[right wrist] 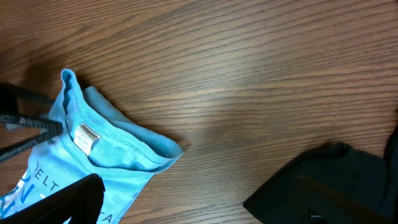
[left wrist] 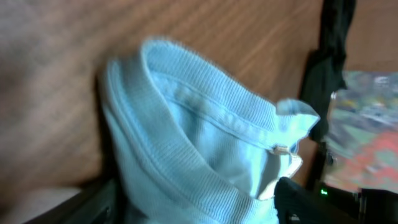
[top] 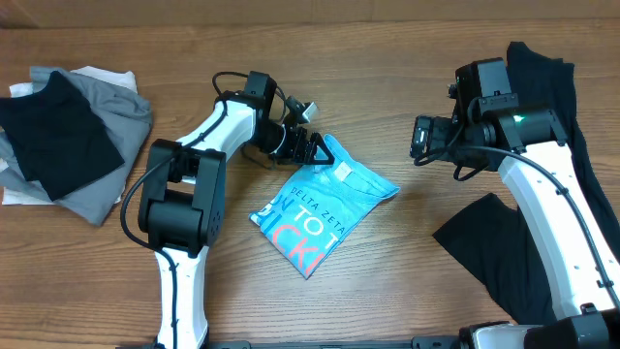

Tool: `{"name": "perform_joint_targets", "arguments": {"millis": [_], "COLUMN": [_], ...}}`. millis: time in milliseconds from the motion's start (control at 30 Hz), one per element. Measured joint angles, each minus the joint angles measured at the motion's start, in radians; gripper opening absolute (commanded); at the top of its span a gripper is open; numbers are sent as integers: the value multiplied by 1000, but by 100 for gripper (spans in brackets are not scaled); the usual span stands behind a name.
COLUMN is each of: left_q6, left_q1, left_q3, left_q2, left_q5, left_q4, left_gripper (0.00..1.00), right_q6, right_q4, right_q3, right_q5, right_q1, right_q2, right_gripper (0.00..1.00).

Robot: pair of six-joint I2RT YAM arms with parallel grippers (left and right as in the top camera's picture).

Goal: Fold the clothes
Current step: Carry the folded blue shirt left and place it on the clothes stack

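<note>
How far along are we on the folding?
Done: a pile of black, grey and white clothes sits stacked at far left. In hand: the light-blue T-shirt lies folded small at centre, with the left gripper closing on its collar. Left: the black garment spread under the right arm looks unfolded, and the right gripper hangs clear of it.

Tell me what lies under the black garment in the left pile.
A grey garment, with white cloth peeking out beneath it. Anything else down there is covered.
</note>
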Motion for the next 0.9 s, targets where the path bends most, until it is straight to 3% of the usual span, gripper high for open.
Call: {"name": "perform_joint_targets", "arguments": {"millis": [167,233,467,733,900], "left_q6": [-1,-1,-13,-23,-62], "left_q1": [-18,-29,-59,-58,-11], "left_q3": [-2,-2,-9,2,113], "left_q2": [12,12,31,39,35], "left_q5": [33,31,-25,-32,-111], "left_q4": [-45,-50,-51,-62,-81], "left_gripper": [72,63,4,4,4], "right_q6": [0,0,0,0,0], "right_q4": [2,1,1,2,6], "right_q3": [0,0,0,0,0], "right_q5": [0,0,0,0,0], "right_q1": [0,0,0,0,0], "right_q2": [0,0,0,0,0], "right_gripper": [100,100,100,100,100]}}
